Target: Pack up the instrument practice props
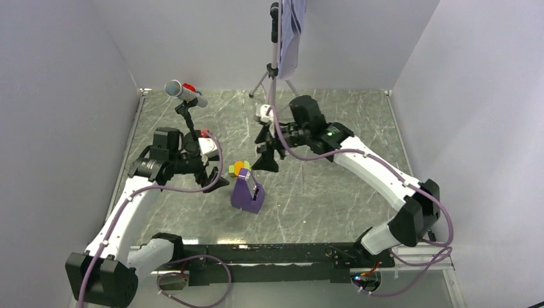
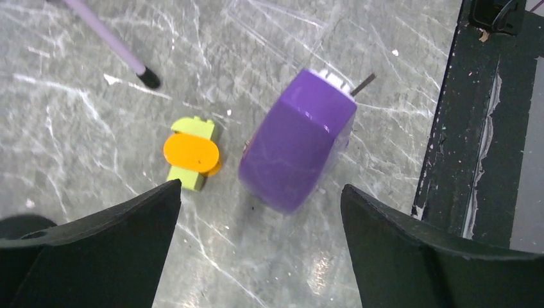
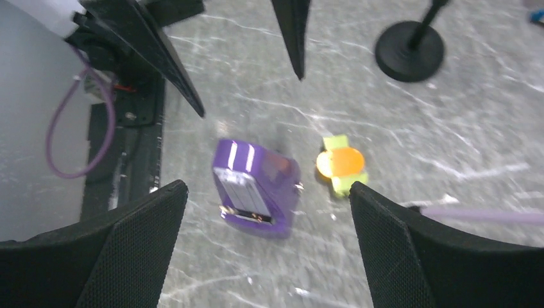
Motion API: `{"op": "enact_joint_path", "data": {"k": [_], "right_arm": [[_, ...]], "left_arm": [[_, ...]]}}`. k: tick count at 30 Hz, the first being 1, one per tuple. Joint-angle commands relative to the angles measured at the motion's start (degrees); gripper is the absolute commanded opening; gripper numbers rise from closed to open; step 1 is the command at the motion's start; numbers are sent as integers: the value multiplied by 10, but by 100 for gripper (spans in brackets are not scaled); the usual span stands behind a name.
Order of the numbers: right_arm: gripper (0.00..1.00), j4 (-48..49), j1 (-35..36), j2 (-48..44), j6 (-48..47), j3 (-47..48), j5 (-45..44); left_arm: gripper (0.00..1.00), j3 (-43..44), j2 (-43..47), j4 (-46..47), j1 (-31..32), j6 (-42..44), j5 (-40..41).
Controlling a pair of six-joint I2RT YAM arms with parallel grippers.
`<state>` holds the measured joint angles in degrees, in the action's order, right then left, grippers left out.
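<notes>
The grey marbled bench [image 1: 321,192] carries all items. The music stand [image 1: 274,64] is on tripod legs at rear centre, with a pale blue-lavender cloth [image 1: 290,32] hanging on it. The silver microphone [image 1: 183,92] is on its black stand at rear left. The left gripper [image 2: 261,187] and right gripper [image 3: 267,185] hover above mid-bench. Both sets of jaws are spread wide and hold nothing. The purple metronome [image 1: 247,191] stands mid-bench. The orange-and-yellow-green block [image 1: 238,169] lies just beside it, not touching.

Purple metronome [image 1: 247,191] stands just beside the orange-green block [image 1: 239,169]; microphone [image 1: 185,92] left, music stand [image 1: 274,45] with cloth [image 1: 292,32] behind.
</notes>
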<state>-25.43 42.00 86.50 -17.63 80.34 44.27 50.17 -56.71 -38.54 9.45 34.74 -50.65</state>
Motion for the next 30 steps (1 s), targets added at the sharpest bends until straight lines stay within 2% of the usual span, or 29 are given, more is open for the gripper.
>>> {"op": "enact_joint_path", "data": {"k": [1,4,9,11,15,20,24,28,30], "right_arm": [[95,31,-36,-48,-28,-70,-32],[88,61,-51,-63,-39,-125,-107],[84,27,-60,-82,-83,-162,-128],[84,1,-61,-101,-107,-173,-111],[81,-47,-61,-106,-119,-173,-58],[70,-33,-61,-86,-130,-190,26],[68,34,-61,-72,-71,-197,8],[69,168,-61,-68,10,-235,-22],[69,196,-61,-67,10,-249,-7]], "left_arm": [[99,60,-43,-7,34,59,-6],[95,95,-78,-27,69,97,16],[94,148,-117,-86,119,157,48],[93,167,-126,-113,145,193,74],[86,177,-138,-134,177,210,91],[76,162,-141,-122,190,207,97],[69,164,-148,-111,191,191,95],[60,157,-154,-86,191,164,87],[55,155,-156,-79,191,147,82]]}}
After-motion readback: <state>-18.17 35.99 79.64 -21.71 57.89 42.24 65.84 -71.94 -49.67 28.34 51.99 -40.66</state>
